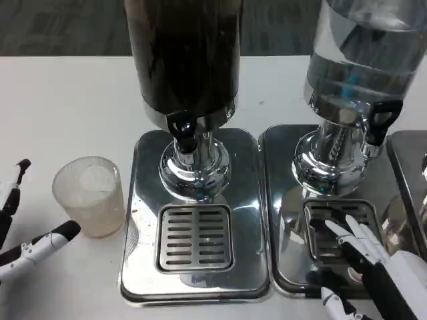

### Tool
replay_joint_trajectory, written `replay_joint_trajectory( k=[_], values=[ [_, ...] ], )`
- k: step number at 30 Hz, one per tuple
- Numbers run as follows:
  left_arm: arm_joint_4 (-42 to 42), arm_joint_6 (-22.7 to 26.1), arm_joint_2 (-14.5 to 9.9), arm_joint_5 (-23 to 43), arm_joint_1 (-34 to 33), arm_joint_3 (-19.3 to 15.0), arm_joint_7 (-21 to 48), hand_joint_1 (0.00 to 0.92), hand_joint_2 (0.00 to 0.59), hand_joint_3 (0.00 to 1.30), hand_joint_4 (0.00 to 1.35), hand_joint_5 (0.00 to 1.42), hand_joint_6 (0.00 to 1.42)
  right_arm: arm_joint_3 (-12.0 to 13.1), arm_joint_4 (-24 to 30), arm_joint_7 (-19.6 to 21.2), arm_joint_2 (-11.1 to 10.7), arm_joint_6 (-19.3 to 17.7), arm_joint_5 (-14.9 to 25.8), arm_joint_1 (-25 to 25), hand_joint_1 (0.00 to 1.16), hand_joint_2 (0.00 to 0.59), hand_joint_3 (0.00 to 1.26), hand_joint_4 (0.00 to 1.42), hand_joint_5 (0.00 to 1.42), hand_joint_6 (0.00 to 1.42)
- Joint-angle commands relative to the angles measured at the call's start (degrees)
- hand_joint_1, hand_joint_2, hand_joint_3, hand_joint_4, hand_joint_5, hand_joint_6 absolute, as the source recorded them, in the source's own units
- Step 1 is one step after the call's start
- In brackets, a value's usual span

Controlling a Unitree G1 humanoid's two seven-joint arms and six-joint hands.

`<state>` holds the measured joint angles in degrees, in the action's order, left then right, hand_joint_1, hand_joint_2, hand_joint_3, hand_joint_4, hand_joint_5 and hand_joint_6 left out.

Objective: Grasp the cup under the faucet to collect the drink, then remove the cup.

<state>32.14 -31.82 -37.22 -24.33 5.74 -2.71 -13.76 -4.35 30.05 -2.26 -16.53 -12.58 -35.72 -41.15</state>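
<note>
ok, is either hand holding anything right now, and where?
Nothing is held. The left hand sits open beside the translucent cup, fingers apart, not touching it. The right hand hovers empty over the right dispenser's drip tray.

Dispenser tanks (pixel 183 53) cut off above; left hand (pixel 27 233) and right hand (pixel 373 267) partly out of frame

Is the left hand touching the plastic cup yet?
Apart. The head view shows the left hand fingers still spread open beside the plastic cup.

Bare worktop (pixel 60 100) lay around the cup (pixel 89 195); the dark dispenser (pixel 183 57) overhung its drip tray (pixel 195 237), crowding the faucet (pixel 182 130).
</note>
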Motion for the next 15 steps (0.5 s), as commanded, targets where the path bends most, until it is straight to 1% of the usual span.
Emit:
replay_joint_trajectory(
  k=[1, 8, 15],
  values=[
    [2.4, -0.9, 0.5, -1.1, -2.3, 1.4, -0.8, 0.032, 0.016, 0.00, 0.00, 0.05, 0.07, 0.6, 1.2, -0.2, -0.3, 0.1, 0.2, -0.4, 0.48, 0.585, 0.14, 0.00, 0.00, 0.16],
    [5.1, -1.6, -0.1, -1.3, -5.4, 2.7, 0.0, 0.033, 0.016, 0.00, 0.00, 0.05, 0.07, 0.0, 0.6, -0.2, -0.1, -0.1, 0.6, -0.3, 0.48, 0.585, 0.14, 0.00, 0.00, 0.16],
    [7.7, -2.1, 0.0, -1.4, -7.5, 4.2, -0.2, 0.035, 0.024, 0.00, 0.00, 0.05, 0.07, -0.2, 0.6, 0.0, 0.0, -0.1, 0.4, -0.3, 0.48, 0.585, 0.15, 0.00, 0.00, 0.17]
  ],
)
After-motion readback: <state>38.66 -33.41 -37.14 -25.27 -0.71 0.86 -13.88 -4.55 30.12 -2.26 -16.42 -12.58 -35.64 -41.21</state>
